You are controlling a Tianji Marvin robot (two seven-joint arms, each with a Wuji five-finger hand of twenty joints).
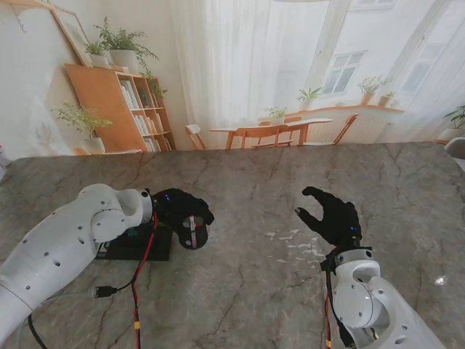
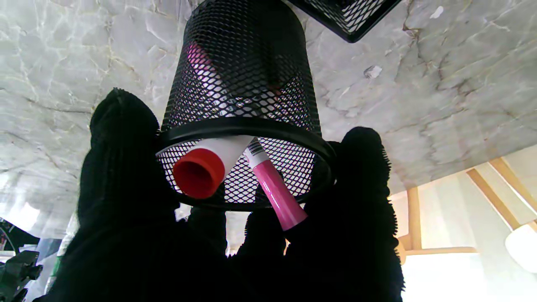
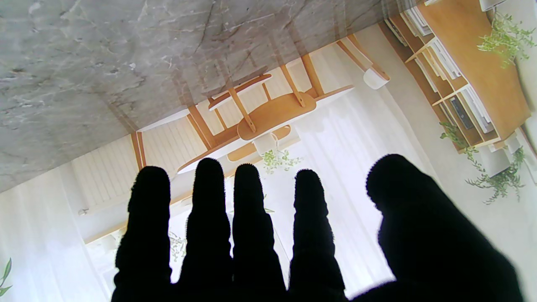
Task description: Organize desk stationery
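A black mesh pen cup [image 2: 247, 75] is held tipped above the marble table [image 1: 247, 291], also seen as the pen cup [image 1: 195, 233] left of centre. Inside it lean a white tube with a red cap [image 2: 199, 172] and a pink pen [image 2: 275, 191]. My left hand [image 1: 179, 208] grips the cup with its fingers [image 2: 121, 138] on either side of the rim. The pen's outer end lies against the fingertips, with no finger closed around it. My right hand [image 1: 332, 216] is raised over bare table to the right, fingers [image 3: 247, 218] straight and apart, holding nothing.
A black mesh tray [image 1: 138, 244] sits under my left wrist, its corner as the tray [image 2: 348, 16] just beyond the cup. Small white scraps [image 1: 292, 238] lie near my right hand. A red cable [image 1: 142, 265] and a loose plug [image 1: 102, 291] trail toward me.
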